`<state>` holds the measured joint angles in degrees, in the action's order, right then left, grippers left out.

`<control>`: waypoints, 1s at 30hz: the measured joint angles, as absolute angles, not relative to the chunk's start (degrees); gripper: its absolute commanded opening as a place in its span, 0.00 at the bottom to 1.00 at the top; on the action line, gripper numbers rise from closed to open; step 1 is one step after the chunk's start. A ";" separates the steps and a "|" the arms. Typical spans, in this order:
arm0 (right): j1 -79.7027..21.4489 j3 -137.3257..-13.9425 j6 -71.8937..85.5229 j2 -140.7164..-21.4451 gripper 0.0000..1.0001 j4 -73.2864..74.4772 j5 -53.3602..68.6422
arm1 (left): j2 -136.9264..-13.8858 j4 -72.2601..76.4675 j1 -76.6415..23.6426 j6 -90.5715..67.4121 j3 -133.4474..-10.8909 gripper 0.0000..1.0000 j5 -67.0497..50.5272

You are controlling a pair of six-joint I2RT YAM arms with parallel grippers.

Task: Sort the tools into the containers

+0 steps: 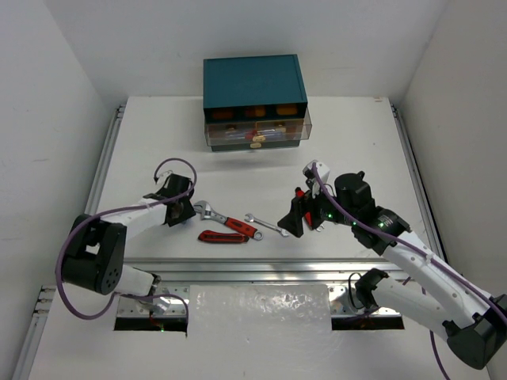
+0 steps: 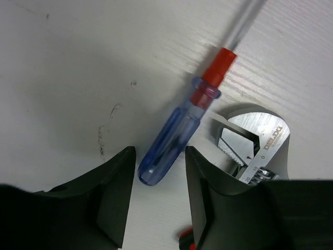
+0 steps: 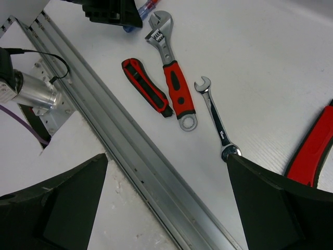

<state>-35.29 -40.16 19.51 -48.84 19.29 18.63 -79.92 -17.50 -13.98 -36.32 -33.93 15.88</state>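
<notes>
The left tool (image 2: 160,156) is straddling the butt of the blue-handled screwdriver (image 2: 169,138). Its fingers (image 2: 117,192) are half spread, a thin strip of worktop (image 2: 62,78) showing at each side, not pinching yet. The adjustable wrench (image 2: 255,138) is lying just beside the screwdriver, at 3 o'clock. The right tool (image 3: 166,156) is hanging spread wide, holding nothing. The silver spanner (image 3: 216,117) and a red-and-black hand tool (image 3: 146,87) are lying toward its 12 o'clock. The teal chest (image 1: 253,79) is sitting at the worktop's 12 o'clock, a drawer (image 1: 257,136) standing out.
</notes>
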 measured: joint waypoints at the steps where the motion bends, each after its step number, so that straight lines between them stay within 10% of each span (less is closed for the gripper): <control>1: -35.29 -40.16 19.51 -48.84 0.97 19.29 18.68 | -80.18 -17.45 -14.22 -36.32 -34.09 0.36 16.27; 6: -35.29 -39.94 19.51 -48.86 0.97 18.96 19.05 | -81.97 -16.60 -14.63 -36.03 -35.35 0.00 16.82; 17: -35.29 -39.70 19.27 -47.92 0.96 19.35 18.26 | -68.14 -25.28 -16.29 -35.90 -42.63 0.00 18.72; 30: -35.20 -40.25 18.76 -39.48 0.97 22.15 6.39 | -92.55 -28.58 -29.23 2.04 -100.01 0.00 22.35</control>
<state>-35.20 -40.25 18.76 -39.48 22.15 6.39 -92.55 -28.58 -29.23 2.04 -100.01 22.35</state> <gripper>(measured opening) 0.971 0.229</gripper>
